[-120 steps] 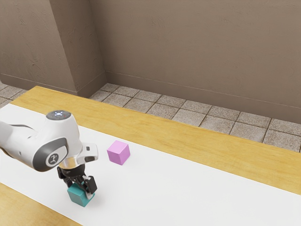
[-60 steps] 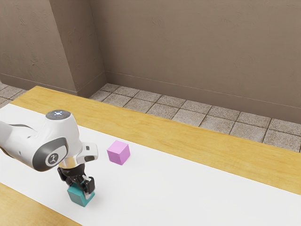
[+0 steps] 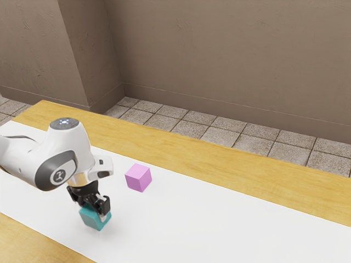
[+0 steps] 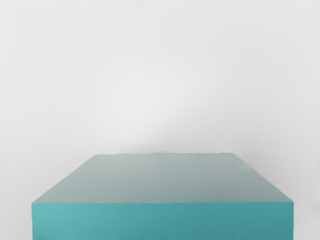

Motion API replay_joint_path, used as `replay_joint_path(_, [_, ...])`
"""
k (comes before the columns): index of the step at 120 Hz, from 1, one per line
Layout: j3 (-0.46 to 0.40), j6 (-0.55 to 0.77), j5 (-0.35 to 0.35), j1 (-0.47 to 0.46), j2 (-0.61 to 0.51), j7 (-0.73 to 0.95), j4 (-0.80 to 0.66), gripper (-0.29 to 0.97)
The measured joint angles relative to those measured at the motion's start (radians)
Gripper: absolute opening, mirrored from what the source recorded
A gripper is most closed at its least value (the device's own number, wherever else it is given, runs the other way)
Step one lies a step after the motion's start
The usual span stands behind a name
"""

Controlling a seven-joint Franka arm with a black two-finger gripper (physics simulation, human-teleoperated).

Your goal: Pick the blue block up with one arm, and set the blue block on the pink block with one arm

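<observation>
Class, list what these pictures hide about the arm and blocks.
Exterior view: the gripper covers the top of the blue block.
Wrist view: the lower edge cuts off its front face.
Exterior view: the left edge cuts off the arm.
Exterior view: far sides of the pink block face away.

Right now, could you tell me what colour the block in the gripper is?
The block is teal, seen best in the wrist view.

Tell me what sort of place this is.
Probably a bare indoor room, rendered in a simulator, set up as a tabletop workspace: a wooden table with a white mat on it, a grey tiled floor behind, and plain brown plastered walls.
</observation>
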Motion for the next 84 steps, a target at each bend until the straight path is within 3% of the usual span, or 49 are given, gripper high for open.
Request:
replay_joint_path(25, [-0.005,-0.103,0.0,0.0,0.012,-0.003,0.158,0.39])
replay_joint_path(54, [-0.016,-0.255,0.001,0.005,0.182,-0.004,0.429,0.39])
replay_joint_path(84, [-0.024,-0.343,0.001,0.0,0.308,-0.002,0.611,0.39])
